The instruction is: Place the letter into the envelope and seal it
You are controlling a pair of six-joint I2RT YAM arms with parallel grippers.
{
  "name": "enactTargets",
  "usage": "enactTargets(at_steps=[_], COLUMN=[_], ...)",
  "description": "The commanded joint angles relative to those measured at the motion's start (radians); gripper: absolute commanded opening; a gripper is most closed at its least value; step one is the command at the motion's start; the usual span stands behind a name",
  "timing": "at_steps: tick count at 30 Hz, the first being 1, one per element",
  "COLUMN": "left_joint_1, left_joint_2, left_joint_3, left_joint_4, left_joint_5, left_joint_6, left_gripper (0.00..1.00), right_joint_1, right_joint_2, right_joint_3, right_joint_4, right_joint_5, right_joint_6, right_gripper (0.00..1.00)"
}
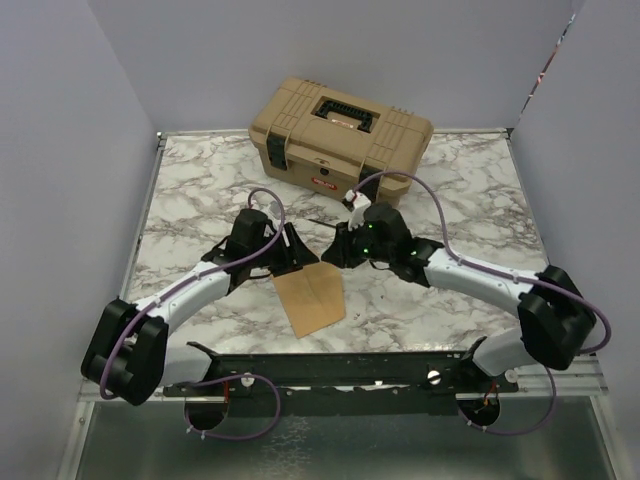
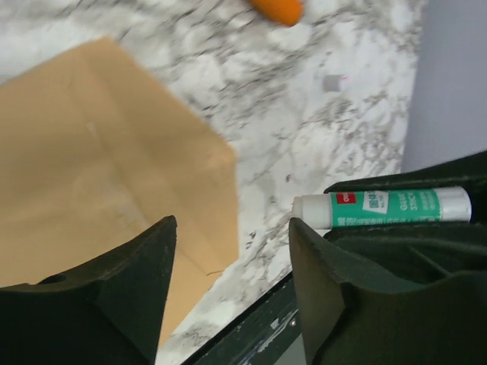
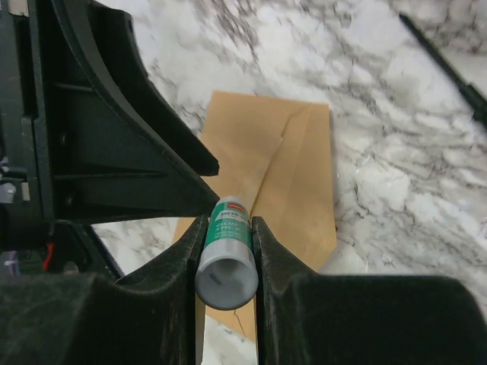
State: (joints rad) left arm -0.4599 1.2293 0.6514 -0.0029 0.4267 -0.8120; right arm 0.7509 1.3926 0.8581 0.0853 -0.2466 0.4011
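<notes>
Left tool (image 2: pixel 232 274): one. Its two matte black, wedge-shaped fingers (image 2: pixel 129 296) are spread wide with nothing between them. It sits low in the left wrist view, over the envelope's near edge.

Envelope (image 1: pixel 310 298): one. It is flat brown kraft paper, rectangular, with straight crease lines running to a point. It lies on the tabletop at the centre of the top view, just below both tools. In the right wrist view its long axis runs up and down the frame and the creases meet toward the upper edge. In the left wrist view it fills the left half.

Tabletop (image 1: pixel 480 200): smooth, white marble pattern with grey veins.

Toolbox (image 1: pixel 340 130): one. It is tan hard plastic, boxy, with a ribbed lid and a black handle and latches. It stands at upper centre of the top view, well apart from the envelope.

Right tool (image 3: pixel 226 262): one. Its black fingers are pinching the glue stick from both sides.

Glue stick (image 3: pixel 226 247): one. It is a smooth cylinder with a green label, a red patch and pale ends. In the right wrist view its long axis runs away from the lens toward the envelope, with the round grey end facing the camera. In the left wrist view it lies left to right with the white end pointing left. Contact with the envelope cannot be told.

Black rod (image 3: pixel 441 61): one. It is thin and lies diagonally on the tabletop at upper right of the right wrist view.

Orange object (image 2: pixel 278 9): one. It is rounded, blurred and cut off by the top edge.
</notes>
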Motion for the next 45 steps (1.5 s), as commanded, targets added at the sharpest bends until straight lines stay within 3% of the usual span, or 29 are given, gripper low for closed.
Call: enactTargets(at_steps=[1, 9, 19, 32, 45], left_joint_1=[-0.011, -0.013, -0.001, 0.003, 0.007], left_joint_2=[0.064, 0.128, 0.099, 0.142, 0.121], left_joint_3=[-0.009, 0.012, 0.021, -0.036, -0.063], left_joint_4=[-0.074, -0.162, -0.320, -0.365, -0.409], left_joint_5=[-0.076, -0.133, -0.285, -0.322, -0.363], left_joint_6=[-0.049, -0.039, 0.056, 0.039, 0.048], left_gripper=[0.55, 0.25, 0.17, 0.00, 0.00], right_joint_1=[0.078, 0.191, 0.259, 0.291, 0.344], right_joint_2=[0.113, 0.241, 0.357, 0.462, 0.519], right_joint_3=[0.076, 0.146, 0.276, 0.337, 0.396], right_joint_4=[-0.128, -0.197, -0.289, -0.268, -0.422], right_joint_5=[0.188, 0.272, 0.343, 0.399, 0.628], right_joint_6=[0.051, 0.030, 0.045, 0.008, 0.144], right_gripper=[0.01, 0.01, 0.01, 0.01, 0.01])
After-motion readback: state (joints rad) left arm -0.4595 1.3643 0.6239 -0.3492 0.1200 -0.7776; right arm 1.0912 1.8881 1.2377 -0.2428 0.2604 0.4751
